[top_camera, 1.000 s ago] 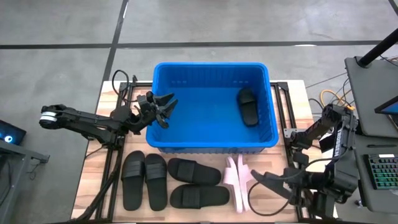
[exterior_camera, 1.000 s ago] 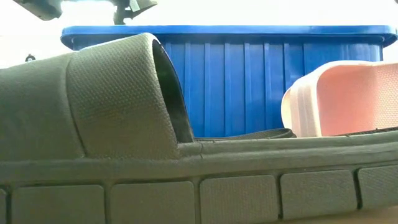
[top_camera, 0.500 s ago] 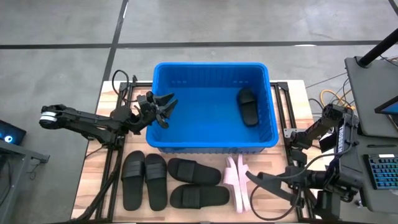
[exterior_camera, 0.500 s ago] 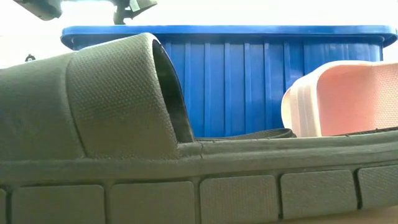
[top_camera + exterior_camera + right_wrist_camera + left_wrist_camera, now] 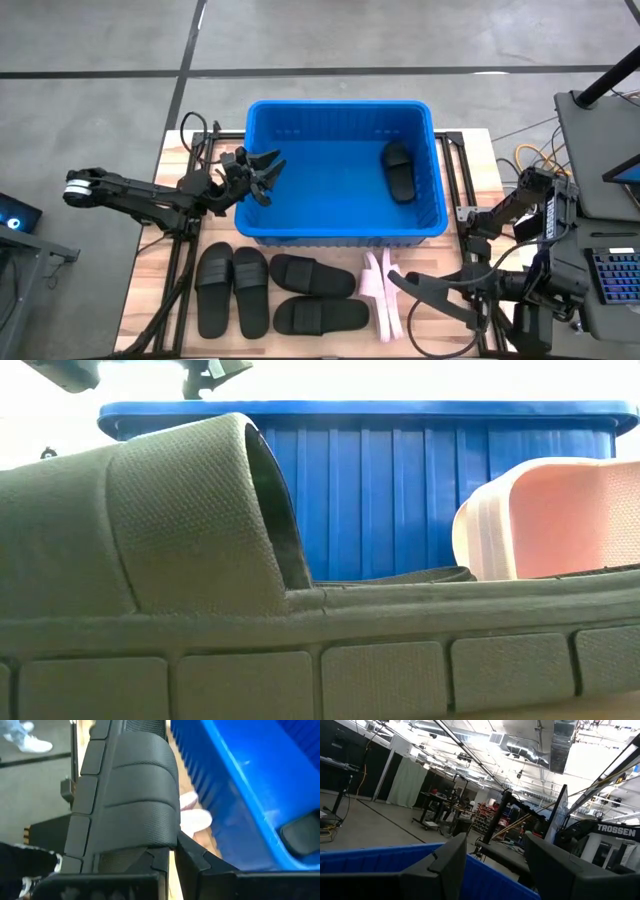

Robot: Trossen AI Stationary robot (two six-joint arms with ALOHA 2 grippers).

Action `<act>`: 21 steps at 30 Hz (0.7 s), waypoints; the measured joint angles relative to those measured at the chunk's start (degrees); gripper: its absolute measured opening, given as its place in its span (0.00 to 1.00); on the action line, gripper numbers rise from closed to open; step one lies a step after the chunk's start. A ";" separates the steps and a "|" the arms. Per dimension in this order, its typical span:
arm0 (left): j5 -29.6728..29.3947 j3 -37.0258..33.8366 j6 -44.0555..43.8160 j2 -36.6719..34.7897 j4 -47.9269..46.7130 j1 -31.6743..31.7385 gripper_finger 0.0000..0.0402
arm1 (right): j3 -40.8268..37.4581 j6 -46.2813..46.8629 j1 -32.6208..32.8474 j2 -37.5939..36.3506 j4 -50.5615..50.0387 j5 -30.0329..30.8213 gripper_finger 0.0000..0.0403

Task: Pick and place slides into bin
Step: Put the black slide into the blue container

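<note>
The blue bin (image 5: 340, 170) at the bench's far edge holds one black slide (image 5: 399, 171) by its right wall. Four black slides (image 5: 275, 291) and a pale pink pair (image 5: 381, 291) line the near edge. Left gripper (image 5: 262, 174) hangs released over the bin's left rim; right gripper (image 5: 415, 291) shut beside the pink pair.

Overhead light: even and soft on the table (image 5: 330, 335); shadows under the slides (image 5: 235, 290) are faint.
Bin: the bin (image 5: 340, 235) is saturated blue, with no glare on its rim.
Low view: the background above the bin (image 5: 400, 410) is blown out white; the near slide (image 5: 180, 550) fills the frame, its texture sharp.
Left wrist: ceiling lights flare; the fingers (image 5: 445, 870) are dark and slightly soft.
Right wrist: the close finger (image 5: 130, 795) is sharp; the bin wall (image 5: 240, 780) is blurred.
</note>
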 joint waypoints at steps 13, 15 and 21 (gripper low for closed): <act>0.00 0.00 -1.57 0.00 -0.01 -0.02 0.46 | 7.13 -12.06 -9.02 0.00 -0.26 4.41 0.03; 0.00 0.00 -1.55 0.00 -0.01 -0.04 0.46 | 8.18 -14.36 -11.43 0.00 -0.26 4.41 0.03; 0.00 0.00 -1.48 0.00 -0.01 -0.02 0.46 | 12.12 -22.14 -19.63 0.00 -0.27 4.40 0.03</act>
